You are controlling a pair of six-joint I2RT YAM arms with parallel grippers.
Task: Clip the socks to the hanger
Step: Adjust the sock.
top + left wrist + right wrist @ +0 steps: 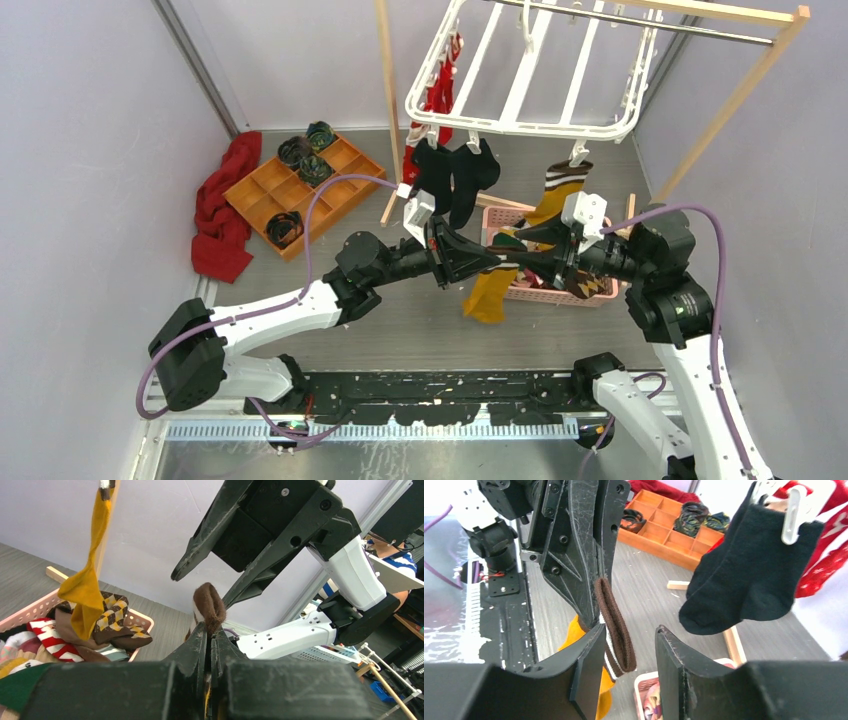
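My left gripper [488, 260] is shut on the brown, white-striped cuff [209, 603] of a mustard-yellow sock [487, 294], which hangs below it. My right gripper [522, 256] faces it, open, with the cuff [616, 625] between its jaws and against the left finger [586, 655]; the gripper's midpoint in the right wrist view [629, 642] lies beside the cuff. The white hanger [530, 70] hangs above. Two black socks [460, 175] and a mustard sock with a striped brown cuff [562, 192] are clipped to its near edge. A brown argyle sock [116, 620] lies in the basket.
A pink basket [548, 293] of loose socks sits under the grippers. An orange wooden tray [300, 190] with dark rolled bundles and a red cloth [225, 205] lie at the back left. A wooden rack post [388, 90] stands beside the hanger. Red socks [440, 95] hang on the hanger's left side.
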